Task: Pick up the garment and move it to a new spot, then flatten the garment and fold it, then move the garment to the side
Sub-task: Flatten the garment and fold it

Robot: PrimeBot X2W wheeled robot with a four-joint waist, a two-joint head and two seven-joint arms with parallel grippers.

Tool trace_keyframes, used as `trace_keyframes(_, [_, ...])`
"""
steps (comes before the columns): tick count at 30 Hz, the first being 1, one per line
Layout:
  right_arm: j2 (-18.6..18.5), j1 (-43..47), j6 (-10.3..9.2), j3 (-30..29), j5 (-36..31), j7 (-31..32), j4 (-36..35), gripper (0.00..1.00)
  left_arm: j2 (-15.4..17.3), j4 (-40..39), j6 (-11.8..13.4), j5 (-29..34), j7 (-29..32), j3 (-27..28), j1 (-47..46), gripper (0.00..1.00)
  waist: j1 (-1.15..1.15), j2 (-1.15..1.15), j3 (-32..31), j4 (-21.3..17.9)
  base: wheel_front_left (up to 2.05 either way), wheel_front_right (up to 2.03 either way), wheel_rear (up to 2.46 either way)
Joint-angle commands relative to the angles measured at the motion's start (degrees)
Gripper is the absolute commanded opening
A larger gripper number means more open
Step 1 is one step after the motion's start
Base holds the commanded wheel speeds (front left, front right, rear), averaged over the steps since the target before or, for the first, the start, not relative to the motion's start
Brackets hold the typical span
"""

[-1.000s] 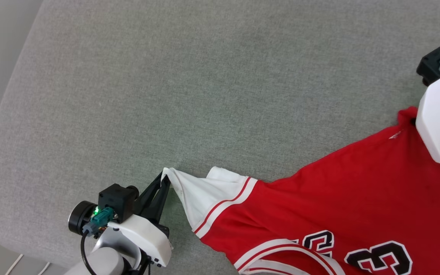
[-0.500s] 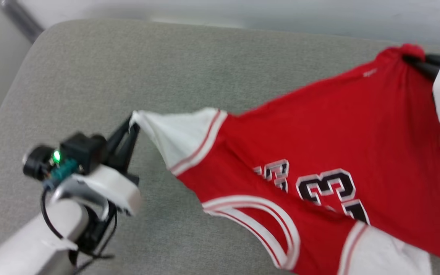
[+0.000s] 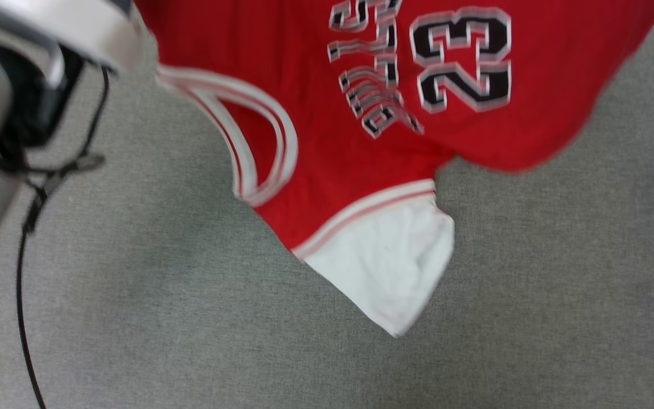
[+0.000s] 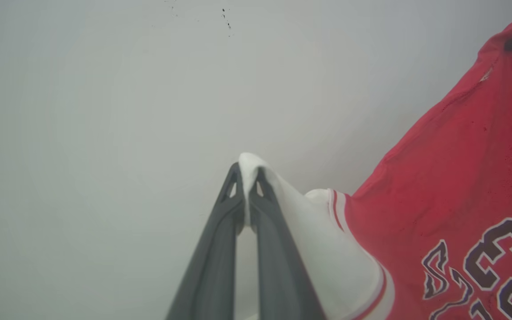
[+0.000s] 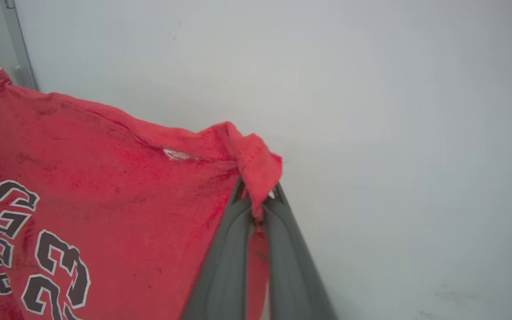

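Head view: grey woven surface [image 3: 134, 318] below. We see the garment [image 3: 361, 187] hanging over it, red with a black "23", one white sleeve pointing near. Blurred.
Left wrist view: pale wall [image 4: 105, 111] behind. Left tool [image 4: 248, 171] clenched on the white sleeve tip.
Right wrist view: pale wall here too, with a grey post [image 5: 16, 49]. Right tool [image 5: 258, 189] pinching a bunched red corner.

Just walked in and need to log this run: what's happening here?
The robot has the T-shirt pinched in both grippers. The left gripper is shut on the tip of one white sleeve, the right gripper on a bunched red edge. The shirt hangs spread between them over the grey cushion, its other sleeve dangling. It is not yet laid flat or folded.
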Motion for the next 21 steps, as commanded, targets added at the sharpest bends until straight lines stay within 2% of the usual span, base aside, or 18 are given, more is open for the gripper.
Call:
trace_keyframes(1, [2.14, -3.79, -0.03, -1.27, -1.85, -0.67, 1.49, 0.00, -0.80, 1.86, -1.27, 0.61, 0.84, 0.62, -5.26, 0.00, -0.01, 0.00, 2.93, -0.49, 0.00, 0.00, 0.00])
trace_keyframes(7, [6.36, -15.20, -0.03, -3.09, -8.01, -1.51, 7.55, 0.00, -3.93, 10.86, -5.49, 2.32, 2.66, 1.21, -21.24, 0.00, -0.01, 0.00, 7.39, -0.50, 0.00, 0.00, 0.00])
trace_keyframes(10, [6.95, -19.29, -0.03, -3.08, -9.85, -1.83, 9.44, 0.00, -4.35, 13.80, -6.75, 3.36, 2.72, 1.50, -26.84, 0.00, -0.01, 0.00, 8.69, -0.52, 0.00, 0.00, 0.00])
trace_keyframes(14, [8.23, -27.06, -0.03, -3.43, -12.82, -3.48, 14.26, 0.00, -6.65, 20.19, -8.97, 4.07, 1.71, 2.14, -35.97, 0.00, -0.01, 0.00, 10.40, -0.49, 0.00, 0.00, 0.00])
trace_keyframes(18, [9.70, -32.34, -0.03, -2.70, -14.33, -5.77, 18.94, 0.00, -8.07, 25.31, -10.76, 5.41, 0.18, 1.85, -42.64, 0.00, -0.01, 0.00, 11.08, -0.79, 0.00, 0.00, 0.00])
trace_keyframes(21, [10.46, -33.58, -0.03, -1.38, -14.10, -7.67, 22.35, 0.00, -9.11, 28.88, -11.89, 5.65, -0.59, 0.97, -44.24, 0.00, -0.01, 0.00, 11.41, -1.06, 0.00, 0.00, 0.00])
